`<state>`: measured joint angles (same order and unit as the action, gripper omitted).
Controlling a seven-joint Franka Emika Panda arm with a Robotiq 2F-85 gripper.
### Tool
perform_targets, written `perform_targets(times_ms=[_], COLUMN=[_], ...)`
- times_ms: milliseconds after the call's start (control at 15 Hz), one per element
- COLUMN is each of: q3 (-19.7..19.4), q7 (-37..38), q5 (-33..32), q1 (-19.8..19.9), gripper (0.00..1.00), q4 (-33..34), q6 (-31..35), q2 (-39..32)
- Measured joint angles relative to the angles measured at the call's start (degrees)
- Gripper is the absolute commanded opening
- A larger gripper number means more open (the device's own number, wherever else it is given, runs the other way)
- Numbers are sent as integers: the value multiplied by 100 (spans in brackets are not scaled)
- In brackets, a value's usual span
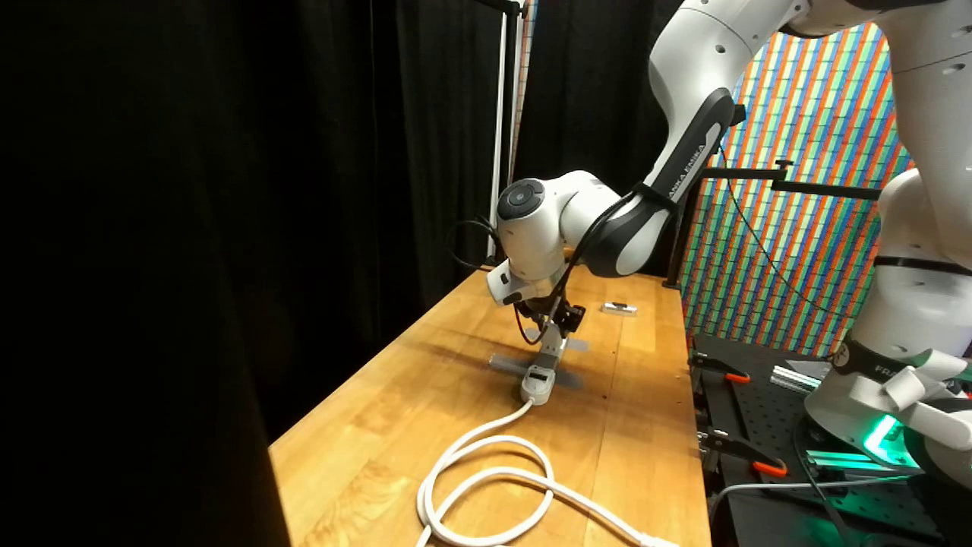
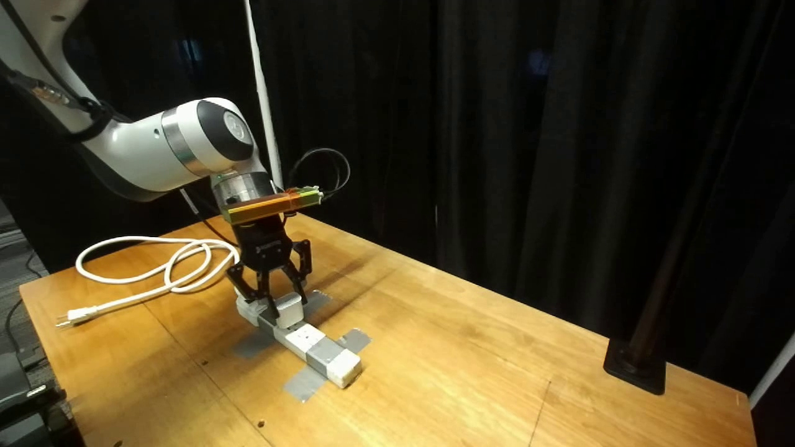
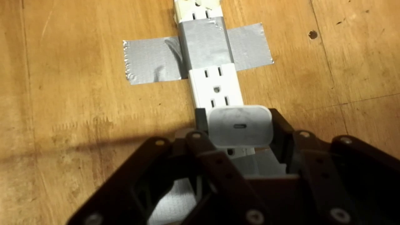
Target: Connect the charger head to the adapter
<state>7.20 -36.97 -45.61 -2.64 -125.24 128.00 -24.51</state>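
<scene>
The charger head (image 3: 240, 137), a white rounded block with a small slot in its top face, is between the fingers of my gripper (image 3: 240, 125), which is shut on it. Beneath lies the adapter (image 3: 215, 82), a long white outlet strip taped to the table. In an exterior view the charger head (image 2: 289, 311) stands roughly upright over the strip (image 2: 305, 338), very close to its upper face. The block covers the sockets below it, so whether its prongs sit in them I cannot tell. The gripper hides part of the strip (image 1: 538, 386) in an exterior view.
Grey tape (image 3: 153, 59) crosses the strip onto the wooden table (image 2: 472, 347). A white cable (image 1: 486, 475) runs from the strip's end in loops, ending in a plug (image 2: 79, 315). Farther off are a small silvery piece (image 1: 619, 308) and a black stand base (image 2: 635, 367).
</scene>
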Motion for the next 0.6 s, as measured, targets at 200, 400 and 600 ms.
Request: perform_targets(times_ms=[200, 400, 600], q3=[0, -12, -48], q7=[-22, -12, -27], q5=[4, -3, -42], q1=[0, 6, 27], gripper=[30, 30, 23], q4=[-5, -74, -6], q6=[12, 412, 591], q2=[-7, -274, -369])
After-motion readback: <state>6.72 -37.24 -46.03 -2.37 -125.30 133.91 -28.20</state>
